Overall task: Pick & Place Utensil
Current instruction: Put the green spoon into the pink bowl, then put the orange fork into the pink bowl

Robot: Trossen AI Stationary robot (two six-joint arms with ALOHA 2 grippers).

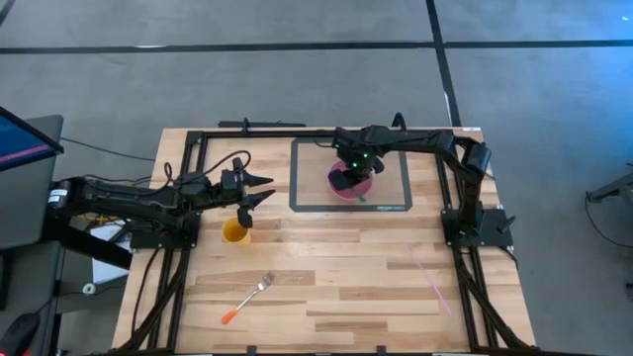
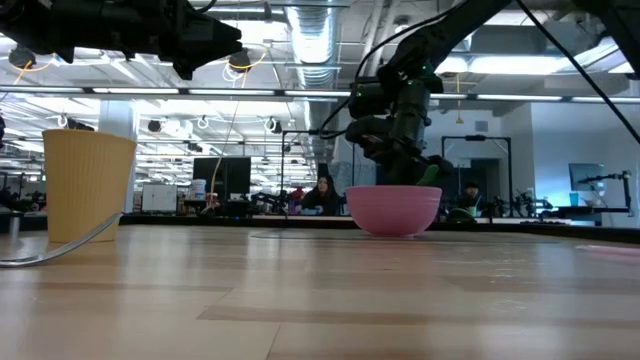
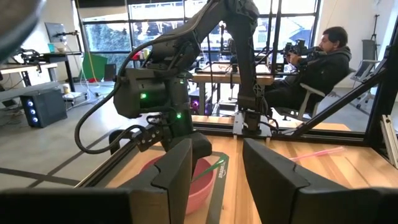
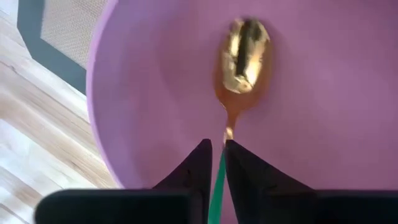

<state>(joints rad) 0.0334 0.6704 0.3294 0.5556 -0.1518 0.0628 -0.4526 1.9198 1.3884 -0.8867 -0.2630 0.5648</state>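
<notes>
The spoon (image 4: 244, 56), green-handled with a gold head, lies with its head inside the pink bowl (image 1: 351, 185) on the grey mat (image 1: 396, 163), so 1 placement looks nearly done. The right gripper (image 4: 217, 163) is pinched on the handle; release remains. The left gripper (image 1: 259, 188) hangs spread open above the yellow cup (image 1: 235, 231). A fork (image 1: 248, 298), probably orange-handled, lies untouched near the table's front edge, likely next.
</notes>
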